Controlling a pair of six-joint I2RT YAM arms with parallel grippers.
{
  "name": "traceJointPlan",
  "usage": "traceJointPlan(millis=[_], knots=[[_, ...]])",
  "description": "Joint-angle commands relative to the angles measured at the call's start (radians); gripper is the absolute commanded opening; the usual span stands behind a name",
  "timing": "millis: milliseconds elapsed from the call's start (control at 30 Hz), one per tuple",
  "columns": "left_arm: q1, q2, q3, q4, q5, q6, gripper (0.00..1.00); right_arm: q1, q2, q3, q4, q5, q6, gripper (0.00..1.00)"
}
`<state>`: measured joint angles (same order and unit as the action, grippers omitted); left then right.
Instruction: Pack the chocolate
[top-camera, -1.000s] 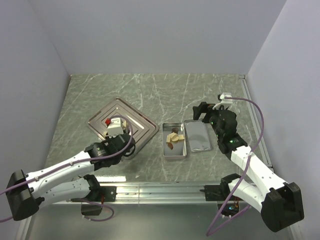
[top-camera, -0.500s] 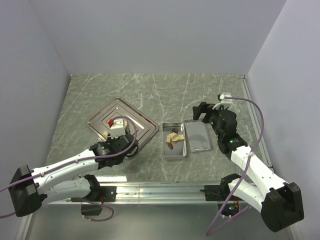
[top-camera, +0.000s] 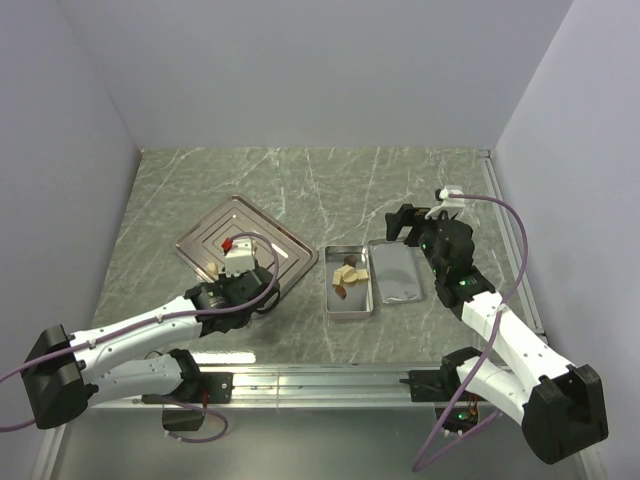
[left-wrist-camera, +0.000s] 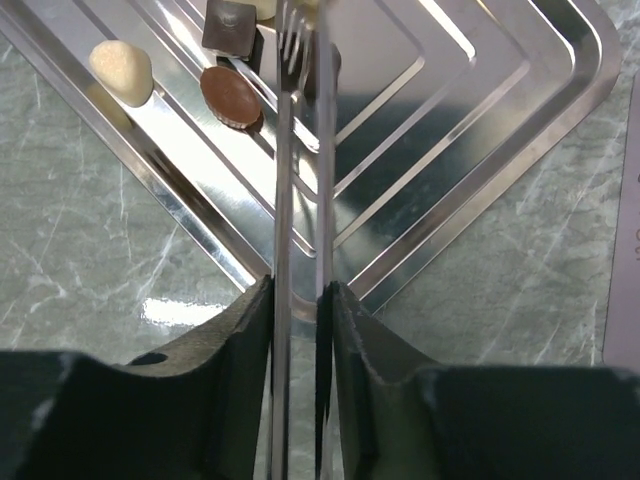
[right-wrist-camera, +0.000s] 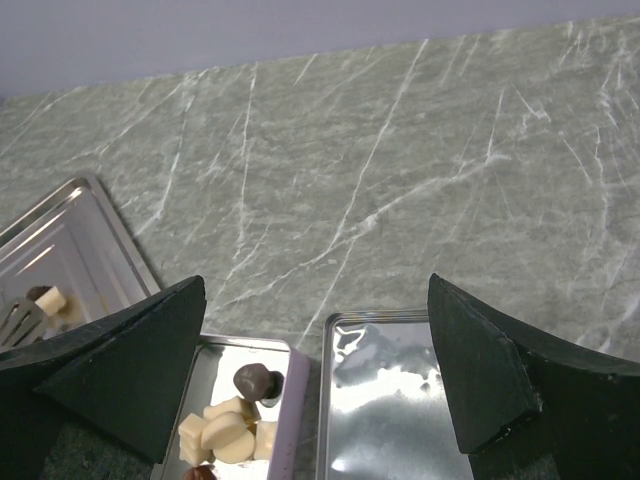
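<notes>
Loose chocolate lies on the ridged steel tray (left-wrist-camera: 480, 150): a cream lump (left-wrist-camera: 122, 70), a round brown piece (left-wrist-camera: 230, 95) and a dark square (left-wrist-camera: 230, 25). My left gripper (left-wrist-camera: 300, 300) is shut on a pair of metal tongs (left-wrist-camera: 300, 150), whose toothed tips reach over the tray beside the dark pieces. From above, the left gripper (top-camera: 238, 268) hangs over the tray's (top-camera: 290, 262) near side. The silver tin (right-wrist-camera: 290, 400) holds a dark piece (right-wrist-camera: 252, 380) and cream lumps (right-wrist-camera: 225, 435). My right gripper (right-wrist-camera: 315, 283) stands open above the tin and its lid (right-wrist-camera: 400, 400).
The tin (top-camera: 332, 300) and the lid (top-camera: 395, 272) lie side by side right of the tray on the marble-patterned table. White walls close in the table at the back and both sides. A purple cable runs from each arm.
The left gripper with the tongs has come down a little over the tray. The right arm has not moved.
</notes>
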<state>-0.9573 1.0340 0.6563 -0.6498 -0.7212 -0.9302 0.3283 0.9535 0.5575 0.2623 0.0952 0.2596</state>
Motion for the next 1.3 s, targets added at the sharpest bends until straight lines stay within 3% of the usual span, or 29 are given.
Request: traceJointPlan(millis=[0, 600, 667, 900, 1267], knots=[[-0.003, -0.005, 0.012, 0.033, 0.006, 0.025, 0.31, -0.002, -0.001, 0.056, 0.014, 0.0, -0.016, 0.98], [-0.011, -0.031, 0.017, 0.084, 0.02, 0.09, 0.24, -0.003, 0.011, 0.064, 0.014, 0.0, -0.019, 0.98], [-0.015, -0.031, 0.019, 0.084, 0.02, 0.091, 0.26, -0.002, 0.011, 0.064, 0.014, 0.001, -0.016, 0.98], [-0.044, -0.061, 0.017, 0.062, -0.007, 0.064, 0.48, -0.002, 0.011, 0.064, 0.014, -0.002, -0.017, 0.98], [-0.049, -0.006, 0.025, 0.061, 0.017, 0.065, 0.48, -0.002, 0.01, 0.062, 0.012, -0.002, -0.017, 0.98]])
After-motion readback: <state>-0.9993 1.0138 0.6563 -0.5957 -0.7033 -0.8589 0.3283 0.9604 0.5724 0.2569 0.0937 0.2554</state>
